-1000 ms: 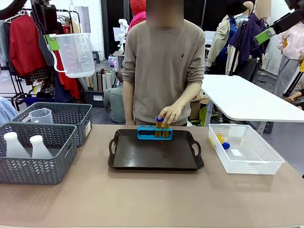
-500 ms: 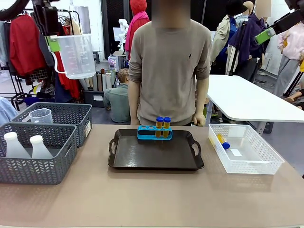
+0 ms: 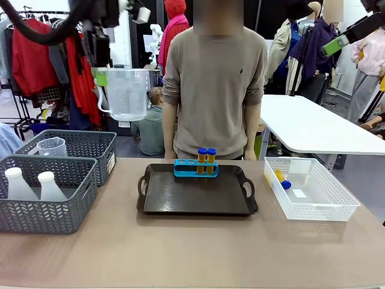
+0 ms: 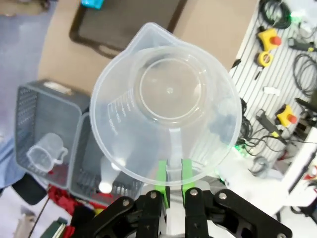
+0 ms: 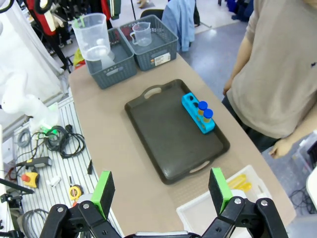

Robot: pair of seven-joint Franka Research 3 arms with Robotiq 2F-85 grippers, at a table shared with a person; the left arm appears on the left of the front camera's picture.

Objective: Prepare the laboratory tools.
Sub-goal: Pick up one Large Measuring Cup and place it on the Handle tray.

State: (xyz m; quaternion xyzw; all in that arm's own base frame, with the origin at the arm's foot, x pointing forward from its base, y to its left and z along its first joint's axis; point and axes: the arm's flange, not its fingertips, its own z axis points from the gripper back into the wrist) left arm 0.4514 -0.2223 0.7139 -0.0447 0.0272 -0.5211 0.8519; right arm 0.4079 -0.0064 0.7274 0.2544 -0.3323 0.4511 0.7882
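- Two yellow tubes (image 3: 206, 158) with blue caps stand upright in the blue rack (image 3: 195, 168), which sits at the far edge of the black tray (image 3: 197, 195).
- Left gripper (image 4: 174, 176): fingers closed on the handle of the clear beaker (image 3: 123, 93). The beaker hangs upright, high above the table's left side.
- Right gripper (image 5: 161, 190): fingers spread wide, holding nothing, high over the table.
- Third tube (image 3: 281, 178): lying in the white basket (image 3: 337, 211).
- White flasks (image 3: 18, 183): two, standing in the near grey basket (image 3: 42, 220).
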